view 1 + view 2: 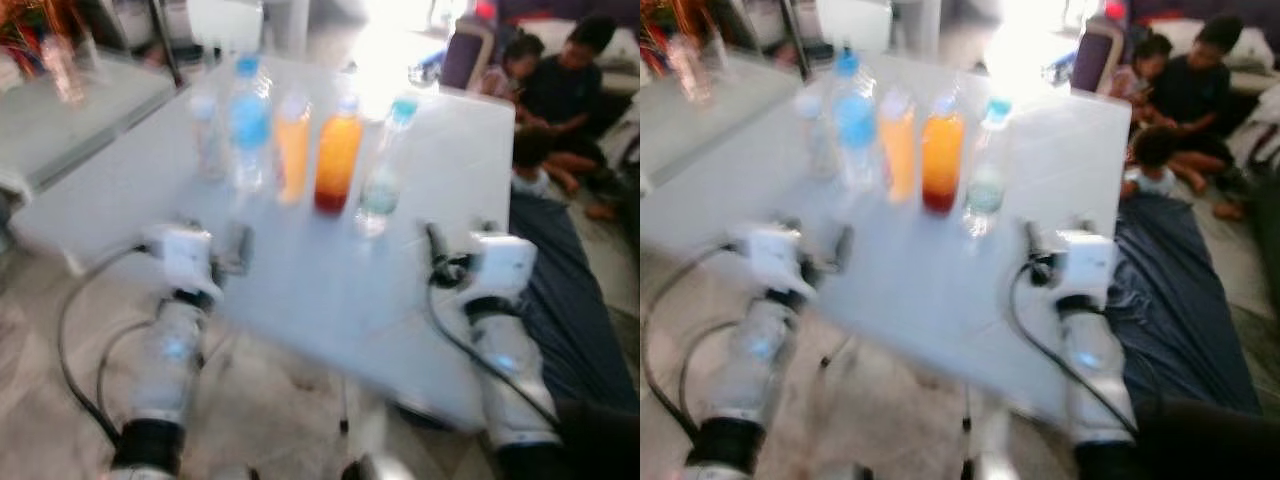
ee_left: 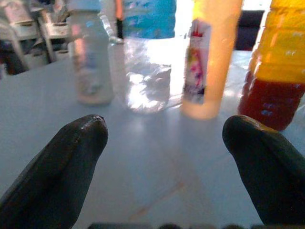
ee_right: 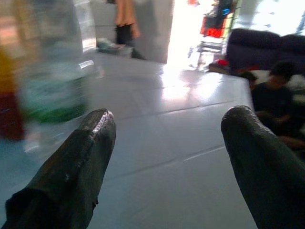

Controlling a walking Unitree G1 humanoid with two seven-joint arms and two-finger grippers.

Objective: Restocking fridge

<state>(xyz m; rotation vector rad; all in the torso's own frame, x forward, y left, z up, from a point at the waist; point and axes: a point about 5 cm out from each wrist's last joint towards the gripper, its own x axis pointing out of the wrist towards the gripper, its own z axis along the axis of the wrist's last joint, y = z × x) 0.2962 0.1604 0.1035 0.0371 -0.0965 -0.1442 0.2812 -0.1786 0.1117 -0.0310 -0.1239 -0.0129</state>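
Both arms reach forward over the table's (image 1: pixel 300 290) near edge, left gripper (image 2: pixel 164 143) and right gripper (image 3: pixel 167 138) fingers spread apart and empty, bottles (image 1: pixel 337 160) lined up toward the far edge.

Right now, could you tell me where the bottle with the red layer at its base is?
In the left eye view, the orange-and-red bottle stands on the white table, between the pale orange bottle and the teal-capped bottle.
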